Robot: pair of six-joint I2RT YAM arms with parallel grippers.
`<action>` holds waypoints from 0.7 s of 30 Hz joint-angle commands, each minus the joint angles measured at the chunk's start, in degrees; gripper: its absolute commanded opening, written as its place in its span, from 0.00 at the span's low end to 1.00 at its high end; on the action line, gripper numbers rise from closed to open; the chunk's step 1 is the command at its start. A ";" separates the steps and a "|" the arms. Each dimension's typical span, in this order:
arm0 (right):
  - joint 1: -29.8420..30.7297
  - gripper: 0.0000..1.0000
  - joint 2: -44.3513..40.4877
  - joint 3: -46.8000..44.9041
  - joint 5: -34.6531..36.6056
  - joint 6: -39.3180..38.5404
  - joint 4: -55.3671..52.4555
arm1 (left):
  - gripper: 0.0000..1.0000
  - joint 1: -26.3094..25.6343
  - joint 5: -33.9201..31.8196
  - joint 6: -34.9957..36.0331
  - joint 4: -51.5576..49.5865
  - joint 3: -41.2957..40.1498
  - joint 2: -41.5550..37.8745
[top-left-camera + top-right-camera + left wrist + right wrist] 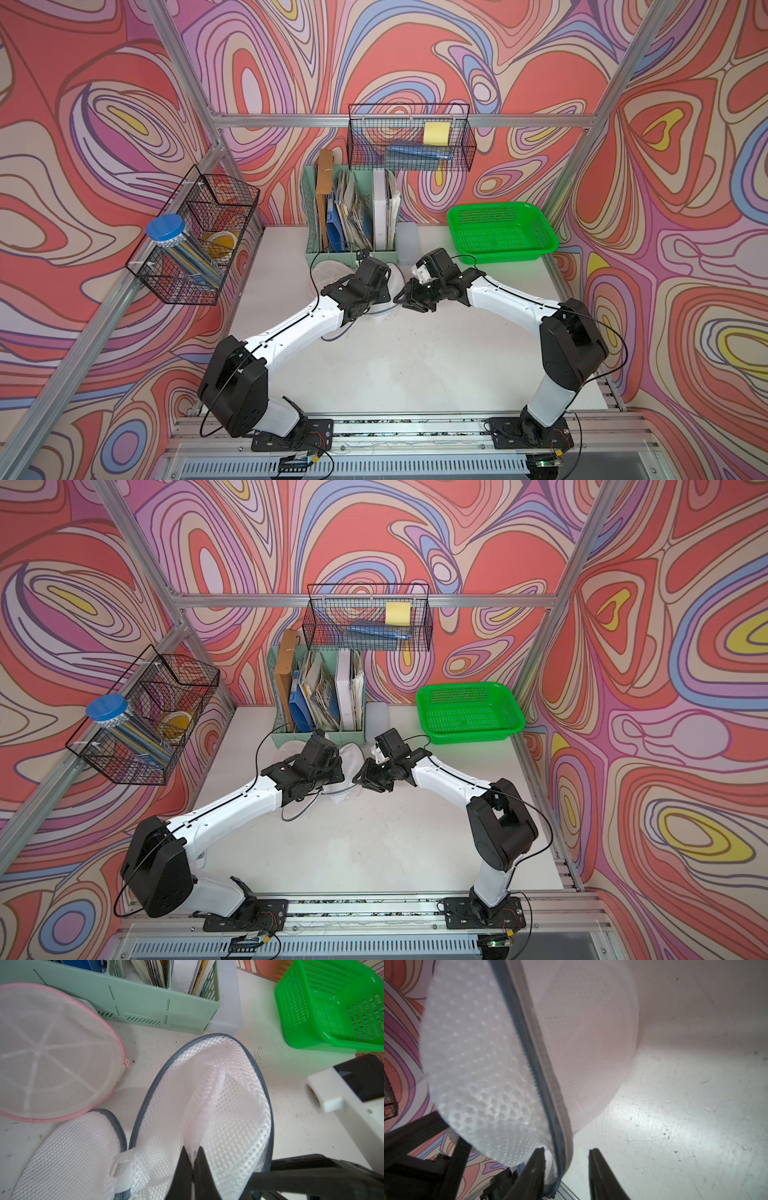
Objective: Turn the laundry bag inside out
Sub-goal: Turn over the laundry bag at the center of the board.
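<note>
On the bench near the rack, the unzipped bag lies unturned, nearly all left to do: my left gripper pinches its mesh, my right gripper gapes astride the rim.

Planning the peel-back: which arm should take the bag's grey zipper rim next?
Right, likely. The right gripper has open jaws straddling the grey zipper rim of the laundry bag, so it need only close. The left gripper is shut on the inner mesh, anchoring it.
</note>
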 commanded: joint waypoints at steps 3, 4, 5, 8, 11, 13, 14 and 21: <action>0.42 0.00 0.21 0.99 -1.61 0.08 2.16 | 0.00 -0.39 -2.06 -0.99 -1.33 2.75 0.67; 0.51 0.00 0.02 0.59 -1.90 -0.03 2.37 | 0.00 -0.39 -2.63 -1.21 -1.54 2.96 0.76; 0.43 0.00 -0.38 -0.15 -2.04 -0.35 3.00 | 0.00 -0.36 -3.07 -1.31 -1.54 3.34 0.76; 0.43 0.00 -1.87 -3.61 -1.57 -2.56 5.25 | 0.00 0.03 -3.44 -2.04 -5.19 7.21 1.61; 0.47 0.00 -3.07 -6.80 2.71 -7.68 5.55 | 0.00 1.99 1.13 -3.30 -9.17 11.46 2.14; 0.44 0.00 -3.08 -8.15 6.23 -11.29 4.62 | 0.00 3.73 4.61 -4.31 -11.49 13.33 1.80; 0.43 0.00 -2.95 -8.54 8.08 -13.41 4.25 | 0.00 4.61 6.24 -4.50 -12.79 14.19 1.75; 0.37 0.00 -2.04 -10.52 20.97 -21.26 2.53 | 0.00 9.68 13.10 -4.16 -20.38 17.04 -0.75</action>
